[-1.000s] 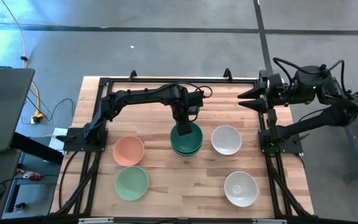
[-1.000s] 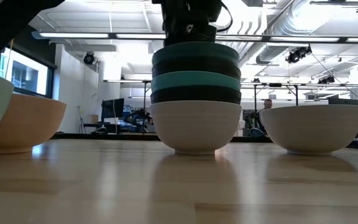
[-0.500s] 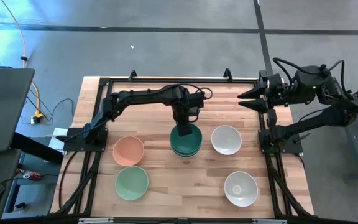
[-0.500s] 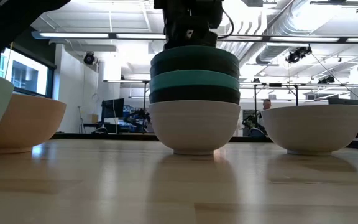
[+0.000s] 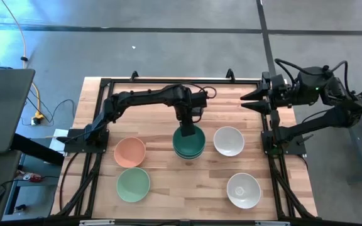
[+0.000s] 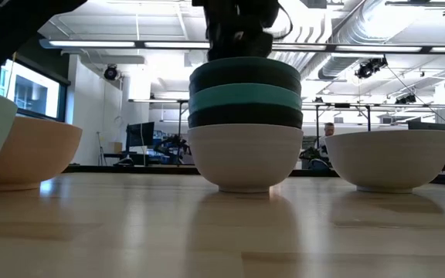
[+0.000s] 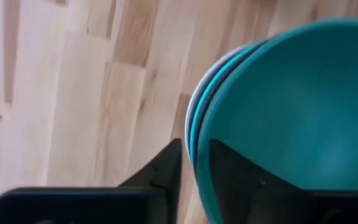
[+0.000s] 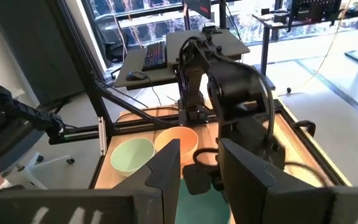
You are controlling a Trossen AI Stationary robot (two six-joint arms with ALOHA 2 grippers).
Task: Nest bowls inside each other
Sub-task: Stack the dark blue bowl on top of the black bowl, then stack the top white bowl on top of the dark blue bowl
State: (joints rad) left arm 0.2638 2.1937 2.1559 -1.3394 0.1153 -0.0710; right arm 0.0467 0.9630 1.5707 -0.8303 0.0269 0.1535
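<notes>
Bowls of smooth round shape are spread over the light wooden counter (image 5: pixel 168 188). Near its middle stands a nested stack (image 6: pixel 245 116): a white bowl (image 6: pixel 244 158) sits on the wood, inside it a teal bowl (image 6: pixel 245 97), and on top a dark green bowl (image 6: pixel 245 76). From above, only the dark green inside (image 5: pixel 188 140) of the top one is visible, with nothing in it.

The left hand (image 7: pixel 194 165) is at the far rim of this stack. Its two dark fingers (image 7: pixel 160 174) stand on both sides of the rim of the top bowl with a small gap, one outside and one inside; whether they press the rim I cannot tell.

Just right of the stack is a single white bowl (image 5: pixel 229 140), and another white bowl (image 5: pixel 243 189) lies nearer the front right. On the left are a peach bowl (image 5: pixel 130 151) and a mint green bowl (image 5: pixel 133 184), close together. All four hold nothing.

The right hand (image 5: pixel 244 100) waits off the counter's right far corner, fingers parted and holding nothing.
</notes>
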